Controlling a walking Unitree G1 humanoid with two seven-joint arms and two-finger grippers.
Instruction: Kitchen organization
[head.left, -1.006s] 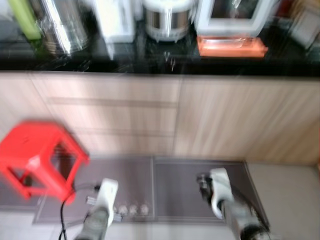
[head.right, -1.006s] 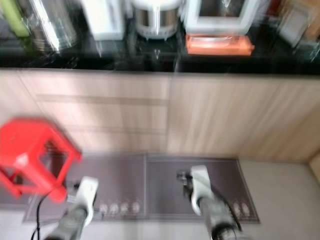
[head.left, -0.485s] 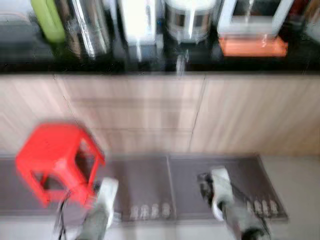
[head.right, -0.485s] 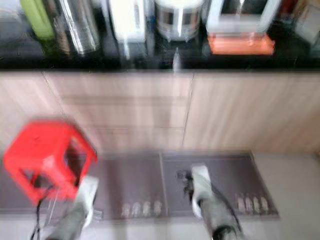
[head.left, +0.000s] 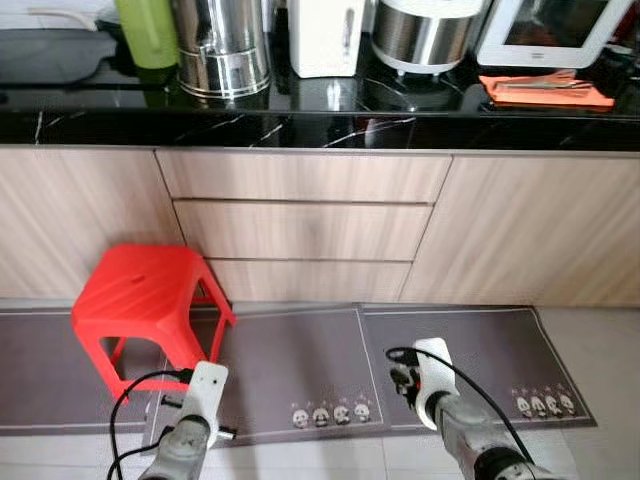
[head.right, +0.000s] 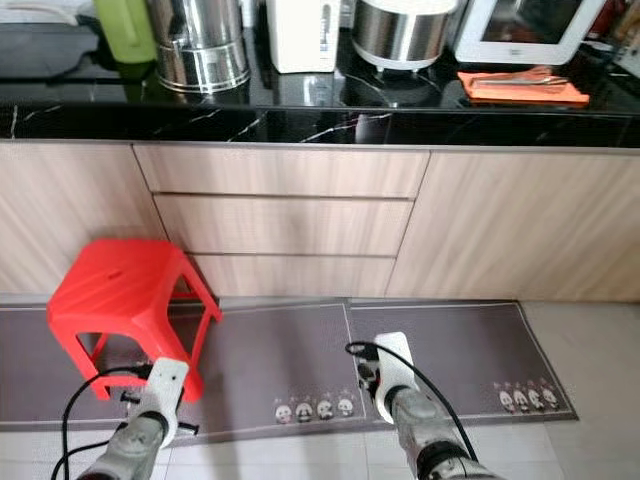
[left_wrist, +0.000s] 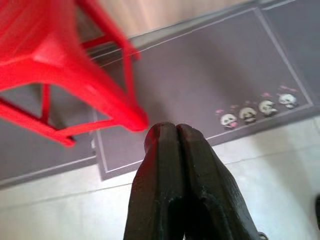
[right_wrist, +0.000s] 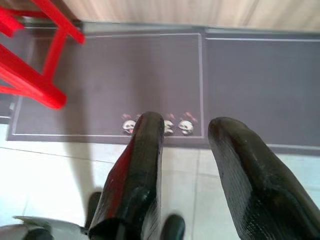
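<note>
Both grippers are carried low over the floor with nothing held: the left gripper (left_wrist: 176, 131) with fingers pressed together beside the red stool (head.left: 145, 300), the right gripper (right_wrist: 187, 127) with fingers spread above the grey mat (head.left: 300, 360). No single item is singled out for organizing; the likely candidates, the steel pot (head.left: 222, 45), rice cooker (head.left: 425, 30) and orange tray (head.left: 545, 90), are seen up on the black countertop (head.left: 320, 120), well apart from both grippers. A collision of the left arm with the stool, or a foot catching the mat edge, is judged the main risk if the counter is approached without clearance on the left.

A home kitchen was shown: black marble table (head.left: 300, 125) with rice cooker (head.left: 425, 35), wooden drawers (head.left: 305, 230) beneath.
</note>
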